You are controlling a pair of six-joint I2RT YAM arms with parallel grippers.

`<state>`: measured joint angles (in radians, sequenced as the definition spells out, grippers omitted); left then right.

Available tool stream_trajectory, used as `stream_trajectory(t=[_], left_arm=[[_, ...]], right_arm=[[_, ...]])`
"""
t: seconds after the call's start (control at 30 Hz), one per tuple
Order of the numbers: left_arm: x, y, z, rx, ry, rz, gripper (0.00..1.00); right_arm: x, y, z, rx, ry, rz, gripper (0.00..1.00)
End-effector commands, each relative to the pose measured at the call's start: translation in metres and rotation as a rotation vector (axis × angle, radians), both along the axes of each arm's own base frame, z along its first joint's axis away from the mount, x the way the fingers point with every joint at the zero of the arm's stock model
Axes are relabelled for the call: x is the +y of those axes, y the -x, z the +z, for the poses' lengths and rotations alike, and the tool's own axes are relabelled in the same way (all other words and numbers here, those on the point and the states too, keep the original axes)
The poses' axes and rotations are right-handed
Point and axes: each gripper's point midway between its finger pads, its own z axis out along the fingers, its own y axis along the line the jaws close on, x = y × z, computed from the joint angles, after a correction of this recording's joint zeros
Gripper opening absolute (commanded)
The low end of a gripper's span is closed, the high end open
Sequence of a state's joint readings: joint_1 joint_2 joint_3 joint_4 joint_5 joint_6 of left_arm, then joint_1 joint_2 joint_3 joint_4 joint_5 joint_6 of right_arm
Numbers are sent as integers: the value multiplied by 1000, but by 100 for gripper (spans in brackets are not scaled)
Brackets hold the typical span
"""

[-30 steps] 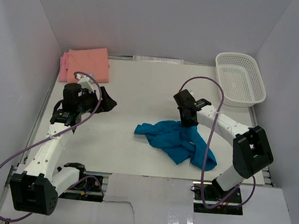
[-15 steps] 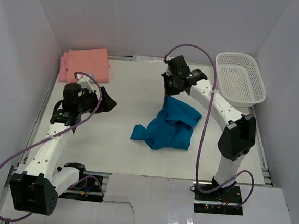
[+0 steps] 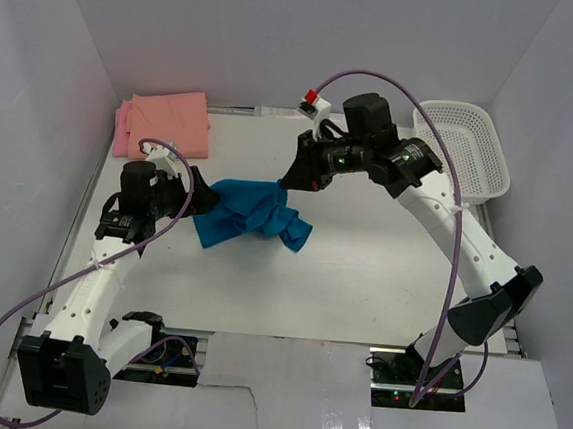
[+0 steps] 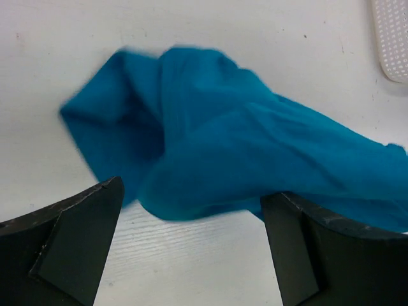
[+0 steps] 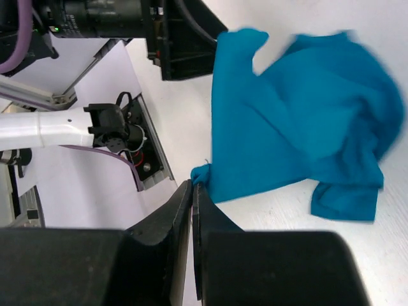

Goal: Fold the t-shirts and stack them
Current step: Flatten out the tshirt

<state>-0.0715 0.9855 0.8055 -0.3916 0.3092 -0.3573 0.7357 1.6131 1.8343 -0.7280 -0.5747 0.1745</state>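
A crumpled teal-blue t-shirt (image 3: 251, 216) hangs by one pinched edge from my right gripper (image 3: 291, 180), left of the table's middle. In the right wrist view the gripper (image 5: 192, 185) is shut on a small tuft of the shirt (image 5: 299, 127), whose lower folds swing above the table. My left gripper (image 3: 208, 196) stands open right beside the cloth. Seen from the left wrist, the shirt (image 4: 255, 159) fills the space just beyond the open gripper (image 4: 191, 191), with nothing between its fingers. A salmon-orange t-shirt (image 3: 171, 122) lies folded on a pink one (image 3: 121, 128) at the back left.
A white mesh basket (image 3: 460, 149) stands at the back right corner. White walls close in the table on the left, back and right. My right arm reaches across the table's middle.
My right gripper closed on the teal shirt at the table's right centre, lifted it and swung it left to the open left gripper. The left arm has stayed put.
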Motion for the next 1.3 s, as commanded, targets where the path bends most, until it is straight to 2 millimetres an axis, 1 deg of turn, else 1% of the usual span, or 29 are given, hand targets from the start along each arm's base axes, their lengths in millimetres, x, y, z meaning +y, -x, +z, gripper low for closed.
stream_trajectory(t=[0.0,0.03,0.07,0.13,0.17,0.23,0.3,0.33,0.4,0.43,0.47,0.5,0.53,0.6,0.63,0.7,0.73,0.8,0.83,0.9,0.93,0.97,1.0,1.03,1.1,1.17,1.2,1.23,1.27], left_arm=[[6,-2,28,-80,-15,36,98],[7,-2,30,-86,-17,44,98],[8,-3,31,-92,-17,45,98],[6,-2,32,-93,-11,38,98],[6,-2,31,-91,-12,35,98],[4,-3,28,-78,-10,29,98],[3,-4,27,-75,-7,22,98],[3,-4,27,-73,-6,21,98],[2,-5,27,-71,-3,19,98],[2,-5,26,-70,-5,18,98],[2,-5,27,-71,-3,18,98],[1,-5,27,-71,-2,13,98],[-1,-4,27,-72,6,-2,98],[-6,-3,26,-72,17,-29,98],[-8,-3,27,-74,25,-41,98],[-15,-3,26,-69,47,-79,98],[-18,-3,26,-66,57,-95,98],[-24,-5,27,-70,73,-127,98],[-28,-4,28,-66,89,-152,98],[-33,-4,28,-57,102,-178,98],[-39,-4,29,-53,111,-206,98],[-43,-3,28,-44,114,-219,98],[-46,-4,29,-42,115,-232,98],[-53,-4,28,-34,112,-249,98],[-59,-4,28,-25,103,-264,98],[-67,-4,31,-28,88,-280,98],[-69,-3,32,-31,83,-287,98],[-73,-2,34,-38,79,-297,98],[-73,-3,36,-41,76,-291,98]], right_arm=[[-13,-2,-6,-6,-4,-2,8],[-15,0,-23,22,21,0,8],[-16,7,-24,31,10,18,8],[-16,10,-29,36,-8,27,8],[-18,15,-37,52,-3,35,8],[-20,13,-42,44,5,16,8],[-27,8,-41,19,21,-31,8],[-35,-2,-42,13,34,-83,8],[-56,-21,-34,-16,40,-203,8],[-75,-39,-29,-40,45,-295,8],[-86,-48,-27,-49,50,-344,8],[-96,-55,-19,-64,47,-389,8],[-114,-64,-9,-91,46,-457,8],[-126,-69,8,-132,23,-498,8],[-134,-73,31,-186,-8,-517,8],[-141,-78,59,-242,-39,-536,8],[-147,-80,100,-329,-90,-547,8],[-145,-89,121,-362,-111,-553,8],[-145,-89,145,-408,-150,-551,8],[-145,-86,162,-450,-203,-559,8],[-155,-77,196,-551,-290,-600,8],[-156,-81,187,-539,-299,-625,8],[-160,-77,196,-574,-330,-644,8],[-172,-70,216,-635,-377,-696,8],[-181,-64,232,-693,-396,-720,8],[-187,-49,254,-775,-439,-710,8],[-185,-47,250,-798,-441,-690,8],[-186,-22,270,-876,-511,-633,8],[-183,-14,272,-899,-531,-597,8]])
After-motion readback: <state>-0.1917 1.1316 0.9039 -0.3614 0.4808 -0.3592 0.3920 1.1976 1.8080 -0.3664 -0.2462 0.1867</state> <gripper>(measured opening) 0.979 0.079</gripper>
